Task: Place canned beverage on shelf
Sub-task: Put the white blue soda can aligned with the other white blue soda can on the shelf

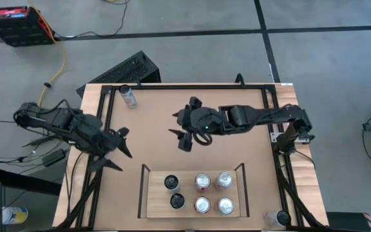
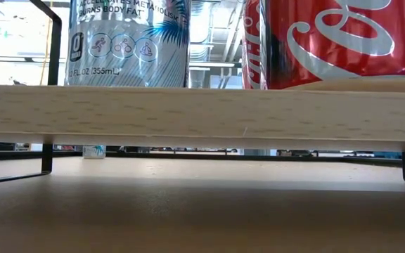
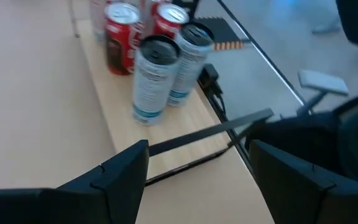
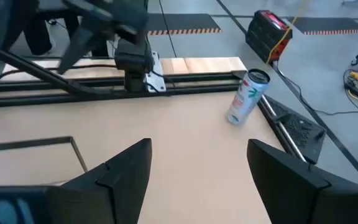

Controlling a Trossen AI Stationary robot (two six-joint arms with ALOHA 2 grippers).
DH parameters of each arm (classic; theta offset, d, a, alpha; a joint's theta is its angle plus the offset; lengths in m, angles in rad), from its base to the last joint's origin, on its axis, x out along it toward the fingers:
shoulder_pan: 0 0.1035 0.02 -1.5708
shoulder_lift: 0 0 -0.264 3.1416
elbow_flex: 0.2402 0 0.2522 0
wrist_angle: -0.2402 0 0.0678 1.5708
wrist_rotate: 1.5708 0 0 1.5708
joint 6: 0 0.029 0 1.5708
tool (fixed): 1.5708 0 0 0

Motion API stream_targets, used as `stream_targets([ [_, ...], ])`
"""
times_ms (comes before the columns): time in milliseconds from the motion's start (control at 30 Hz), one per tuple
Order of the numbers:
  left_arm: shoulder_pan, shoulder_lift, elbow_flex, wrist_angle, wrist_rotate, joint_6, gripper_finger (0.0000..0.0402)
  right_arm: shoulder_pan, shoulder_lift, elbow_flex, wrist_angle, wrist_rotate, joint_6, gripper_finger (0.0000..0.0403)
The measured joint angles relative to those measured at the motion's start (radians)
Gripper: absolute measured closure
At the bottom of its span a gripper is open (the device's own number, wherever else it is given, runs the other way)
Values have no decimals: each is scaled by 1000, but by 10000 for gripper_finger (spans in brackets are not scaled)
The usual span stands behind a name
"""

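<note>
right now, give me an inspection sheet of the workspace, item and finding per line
surface: brown tabletop with black frame, mostly bare.
job's things: shelf of pale wood at the near edge carries six cans, two dark-topped cans and four silver-topped cans; one white can stands alone at the far left corner.
clutter: another can at the near right corner.
grippers: left gripper open and empty at the left edge; right gripper open and empty over mid table.
cables: yellow cable and black leads on the floor to the left.
surroundings: red and black case and a black speckled wedge on the floor.
</note>
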Motion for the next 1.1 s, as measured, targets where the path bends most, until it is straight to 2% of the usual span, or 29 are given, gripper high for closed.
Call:
stream_targets([
  [233, -94, 72, 0, 4, -59, 81, 142, -24, -4, 0, -11, -6, -23, 117],
  [333, -109, 101, 0, 21, -90, 141, 156, -27, -4, 0, -31, -7, -28, 117],
  [600, -114, 164, 0, 146, -77, 263, 256, -33, -4, 0, -79, -10, -36, 117],
  [833, -148, 310, 0, 247, -74, 292, 386, -44, -11, 0, -105, -11, -80, 117],
  [1100, -241, 426, 0, 394, -71, 333, 401, -51, -59, 3, -131, -11, -79, 117],
])
